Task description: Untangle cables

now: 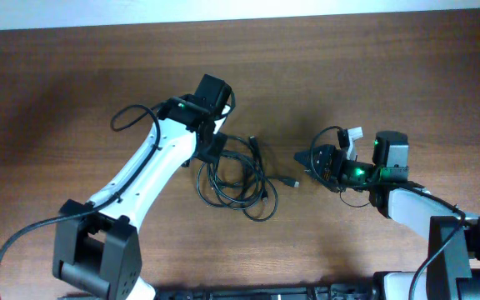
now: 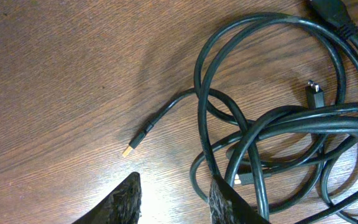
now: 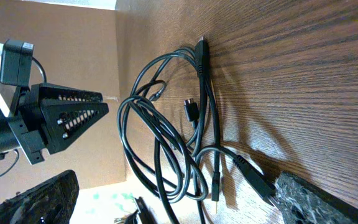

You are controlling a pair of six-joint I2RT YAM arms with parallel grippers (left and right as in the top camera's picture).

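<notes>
The cables lie as one tangled bundle of thin black loops on the wooden table, mid-table. My left gripper hovers over the bundle's upper left edge. In the left wrist view it is open, with bare wood between the fingers; its right finger overlaps a loop of the cables. A loose gold-tipped plug lies just ahead. My right gripper is right of the bundle, open wide. A plug end lies beside one of its fingers; the cables spread ahead.
A loose plug end sticks out of the bundle toward the right gripper. The table's far edge runs along the top of the overhead view. The left arm's gripper shows in the right wrist view beyond the bundle.
</notes>
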